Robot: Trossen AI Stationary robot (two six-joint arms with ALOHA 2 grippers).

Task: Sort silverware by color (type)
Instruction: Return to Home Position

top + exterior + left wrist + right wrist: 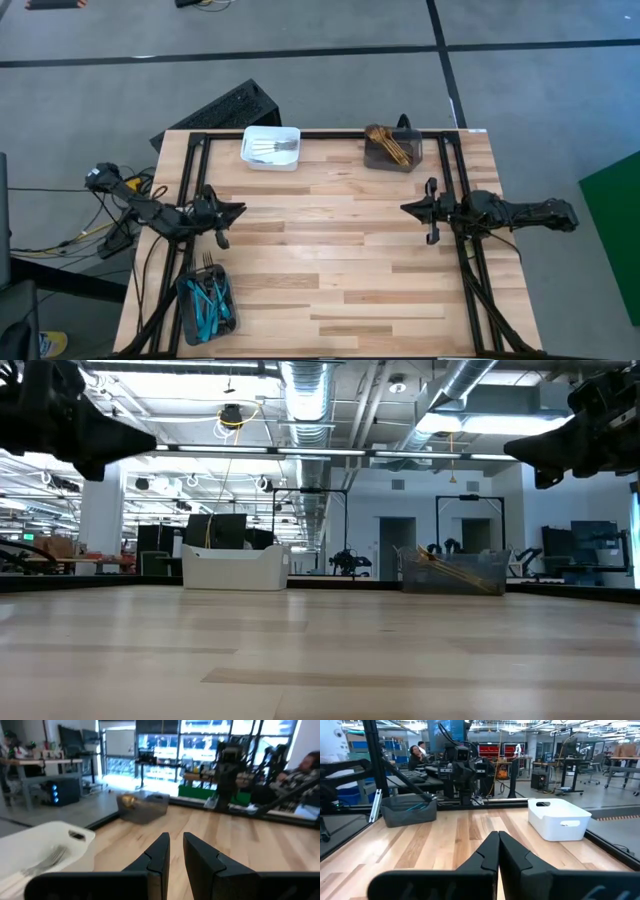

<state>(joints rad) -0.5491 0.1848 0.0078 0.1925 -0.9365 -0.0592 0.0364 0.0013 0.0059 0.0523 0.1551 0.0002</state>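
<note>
The silverware lies in three bins. Silver forks lie in a white bin at the far edge. To its right, gold pieces fill a dark grey bin. Blue-handled pieces and a fork lie in a dark bin at the near left. My left gripper hovers level over the table's left side, pointing right; its fingers are a narrow gap apart with nothing between them. My right gripper hovers at the right side, pointing left, shut and empty.
Black frame rails run along the table's left and right sides. A black keyboard-like object lies on the floor beyond the far edge. The bare wooden top spreads between the arms. A seated person shows in the room beyond.
</note>
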